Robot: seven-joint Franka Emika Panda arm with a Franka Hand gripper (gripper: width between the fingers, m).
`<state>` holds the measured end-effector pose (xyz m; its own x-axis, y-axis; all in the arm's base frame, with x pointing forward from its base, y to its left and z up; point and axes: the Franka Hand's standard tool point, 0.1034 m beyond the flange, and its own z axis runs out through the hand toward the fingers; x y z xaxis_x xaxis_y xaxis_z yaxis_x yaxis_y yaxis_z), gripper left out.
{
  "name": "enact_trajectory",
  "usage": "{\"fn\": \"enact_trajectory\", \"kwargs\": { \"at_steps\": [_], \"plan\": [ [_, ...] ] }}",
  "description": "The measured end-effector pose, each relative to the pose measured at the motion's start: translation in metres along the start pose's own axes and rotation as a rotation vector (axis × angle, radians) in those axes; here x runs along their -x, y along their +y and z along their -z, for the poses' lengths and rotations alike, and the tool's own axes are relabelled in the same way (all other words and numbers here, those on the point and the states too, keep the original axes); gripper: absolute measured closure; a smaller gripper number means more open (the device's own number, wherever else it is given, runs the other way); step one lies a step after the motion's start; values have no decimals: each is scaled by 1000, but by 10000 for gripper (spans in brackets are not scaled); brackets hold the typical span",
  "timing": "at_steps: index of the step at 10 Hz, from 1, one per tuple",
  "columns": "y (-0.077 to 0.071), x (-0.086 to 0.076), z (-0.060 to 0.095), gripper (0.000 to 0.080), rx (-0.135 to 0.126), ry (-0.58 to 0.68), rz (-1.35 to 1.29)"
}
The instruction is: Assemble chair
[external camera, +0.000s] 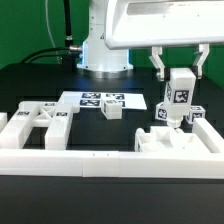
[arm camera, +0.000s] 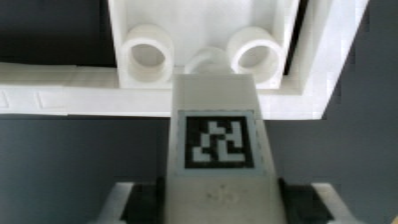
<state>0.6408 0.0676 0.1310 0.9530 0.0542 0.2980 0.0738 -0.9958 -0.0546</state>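
Jaws on tagged bar [arm camera: 222, 140]; round sockets [arm camera: 146, 55] beyond, wrist-view only

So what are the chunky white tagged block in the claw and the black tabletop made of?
The chunky white tagged block looks like hard matte plastic: uniform white, thick rounded edges. Its square tag seems a printed sticker. The black tabletop looks like dull dark cloth or mat, perhaps: only faint reflections.

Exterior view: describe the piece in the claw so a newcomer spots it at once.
Find the black table, then the claw above its side at the exterior view's right. Clamped in it is an upright white bar with a black-and-white tag, the only piece held.
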Motion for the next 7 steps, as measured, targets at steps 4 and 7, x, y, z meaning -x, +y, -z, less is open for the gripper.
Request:
{"fn": "enact_trajectory", "kwargs": {
  "at_steps": [4, 7],
  "plan": [
    [-29, 1, -17, 512, -9, 85, 32],
    [-30, 5, -23, 512, -9, 77, 45]
  ]
}}
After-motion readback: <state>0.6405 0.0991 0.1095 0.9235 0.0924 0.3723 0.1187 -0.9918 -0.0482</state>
